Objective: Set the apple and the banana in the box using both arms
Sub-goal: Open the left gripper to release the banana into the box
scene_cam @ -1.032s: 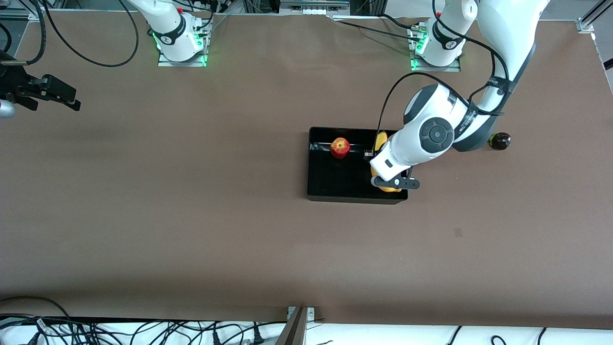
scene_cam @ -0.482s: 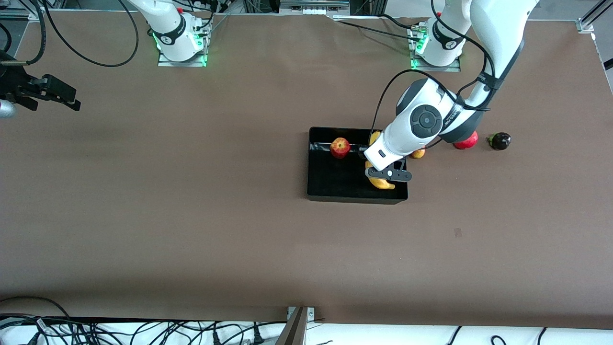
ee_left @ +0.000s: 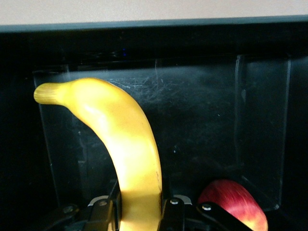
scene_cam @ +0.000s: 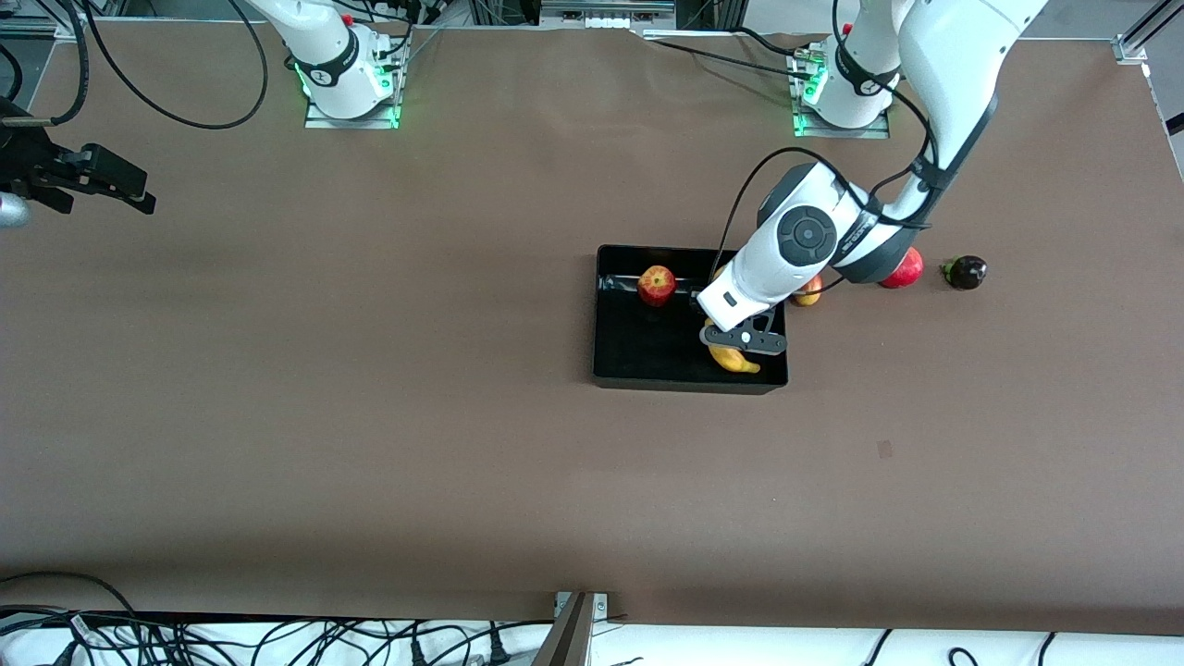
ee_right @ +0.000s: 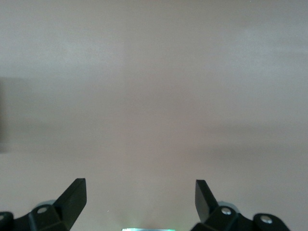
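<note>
Brown table [scene_cam: 370, 416], left end effector [scene_cam: 740, 340] gripping banana [ee_left: 127, 144]

Count of items, front view:

- Arms: 2.
- Grippers: 2, namely the left gripper [scene_cam: 740, 344] and the right gripper [scene_cam: 92, 180].
- Box [scene_cam: 647, 370]: 1, black.
- Apple [scene_cam: 657, 285]: 1, in the box.
- Banana [scene_cam: 735, 359]: 1, over the box.
- Other fruit on the table [scene_cam: 370, 416] outside the box: 3. One small red-yellow fruit [scene_cam: 809, 294], one red fruit [scene_cam: 905, 270], one dark fruit [scene_cam: 967, 272].
- Fruit in total: 5.
- Arm bases with green lights: 2.
</note>
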Controlling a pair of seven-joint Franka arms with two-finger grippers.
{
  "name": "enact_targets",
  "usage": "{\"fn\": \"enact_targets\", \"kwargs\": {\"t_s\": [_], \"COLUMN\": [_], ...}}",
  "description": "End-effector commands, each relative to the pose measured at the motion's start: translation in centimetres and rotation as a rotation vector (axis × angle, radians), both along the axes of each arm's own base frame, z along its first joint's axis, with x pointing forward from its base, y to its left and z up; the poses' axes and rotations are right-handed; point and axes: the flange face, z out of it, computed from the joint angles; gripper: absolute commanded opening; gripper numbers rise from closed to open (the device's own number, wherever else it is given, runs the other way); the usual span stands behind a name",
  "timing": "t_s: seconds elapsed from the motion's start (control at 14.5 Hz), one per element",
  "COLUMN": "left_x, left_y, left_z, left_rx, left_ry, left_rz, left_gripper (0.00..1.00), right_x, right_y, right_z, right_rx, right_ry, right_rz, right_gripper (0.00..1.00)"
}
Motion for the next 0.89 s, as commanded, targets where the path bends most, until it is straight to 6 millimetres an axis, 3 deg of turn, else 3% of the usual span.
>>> {"fn": "enact_targets", "kwargs": {"t_s": [0.0,0.62,0.69,0.83], "left_x": [0.0,-0.3,-0.4,-0.2], "left_y": [-0.5,-0.7,-0.7,-0.5], "left_z": [-2.2,-5.6,-5.7,-5.6], "left_rx": [0.014,0.026,0.03,0.033], "left_ry": [-0.032,-0.048,-0.05,-0.051], "left_rz": [0.014,0.019,0.018,0.02], "left_gripper": [0.0,0.0,0.2,0.9], "right_x": [0.2,0.2,0.2,0.2], "right_y": [-0.2,-0.3,-0.3,-0.3], "right_z": [0.4,0.4,0.4,0.4], "right_rx": [-0.01,-0.01,-0.01,-0.01], "right_ry": [-0.008,-0.008,-0.008,-0.008], "right_rz": [0.012,0.01,0.01,0.01], "right_gripper": [1.0,1.0,1.0,1.0]}}
